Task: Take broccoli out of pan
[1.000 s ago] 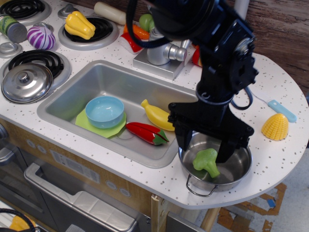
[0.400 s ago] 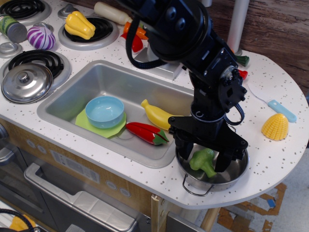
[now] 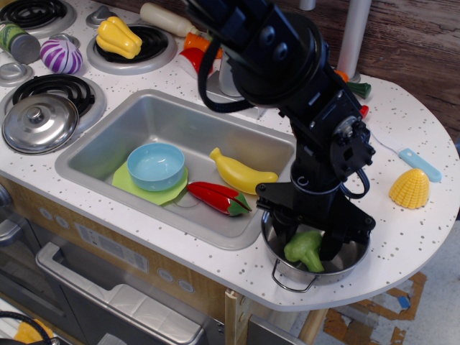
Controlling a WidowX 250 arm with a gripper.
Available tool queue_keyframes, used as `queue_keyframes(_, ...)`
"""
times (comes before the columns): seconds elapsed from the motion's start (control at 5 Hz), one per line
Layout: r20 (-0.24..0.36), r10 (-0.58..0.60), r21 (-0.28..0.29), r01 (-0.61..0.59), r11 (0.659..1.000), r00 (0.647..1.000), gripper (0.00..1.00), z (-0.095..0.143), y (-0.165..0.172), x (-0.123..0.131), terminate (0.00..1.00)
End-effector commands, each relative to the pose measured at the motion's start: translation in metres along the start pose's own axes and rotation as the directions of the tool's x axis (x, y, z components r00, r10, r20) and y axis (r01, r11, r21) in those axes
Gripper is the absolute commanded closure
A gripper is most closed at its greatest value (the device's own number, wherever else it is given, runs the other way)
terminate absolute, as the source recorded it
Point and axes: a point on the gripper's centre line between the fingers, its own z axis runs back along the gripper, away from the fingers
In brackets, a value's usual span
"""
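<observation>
The broccoli [image 3: 302, 247], a light-green floret, lies inside the pan [image 3: 355, 253], a shiny steel pot with wire loop handles at the counter's front edge, right of the sink. My black gripper [image 3: 305, 241] reaches straight down into the pan. Its two fingers stand on either side of the broccoli, left finger [image 3: 277, 231] and right finger [image 3: 332, 243]. The jaws look open around the floret, with small gaps showing. The arm hides the back of the pan.
The sink [image 3: 108, 140] holds a blue bowl [image 3: 155, 165] on a green plate [image 3: 140, 188], a banana [image 3: 241, 173] and a red pepper [image 3: 218, 198]. A yellow corn [image 3: 410, 189] and a blue-handled tool [image 3: 420, 164] lie to the right. A steel lid [image 3: 39, 123] sits at the left.
My gripper has come down into the pan, so its fingers now straddle the broccoli lower. The pan and broccoli have shifted slightly left and toward the front.
</observation>
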Motion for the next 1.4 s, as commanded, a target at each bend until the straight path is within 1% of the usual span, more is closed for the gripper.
queue_keyframes(0.0,-0.028,-0.010,-0.059,0.008,0.998,1.000,1.00,0.029,-0.003,0.018,0.00)
queue_keyframes(0.2,-0.040,-0.039,-0.033,0.037,0.999,0.998,1.00,0.064,-0.004,0.038,0.00)
queue_keyframes(0.4,-0.009,-0.062,0.021,0.062,0.998,0.998,1.00,0.085,-0.005,0.060,0.00)
queue_keyframes(0.6,0.005,-0.072,0.028,0.072,0.997,0.997,1.00,0.086,-0.006,0.090,0.00)
queue_keyframes(0.8,0.034,-0.066,0.006,0.066,0.998,0.997,1.00,0.068,-0.009,0.113,0.00)
queue_keyframes(1.0,0.065,-0.067,-0.025,0.069,0.997,0.996,1.00,0.043,-0.006,0.124,0.00)
queue_keyframes(1.2,0.070,-0.059,-0.034,0.062,0.997,0.996,1.00,0.024,-0.007,0.124,0.00)
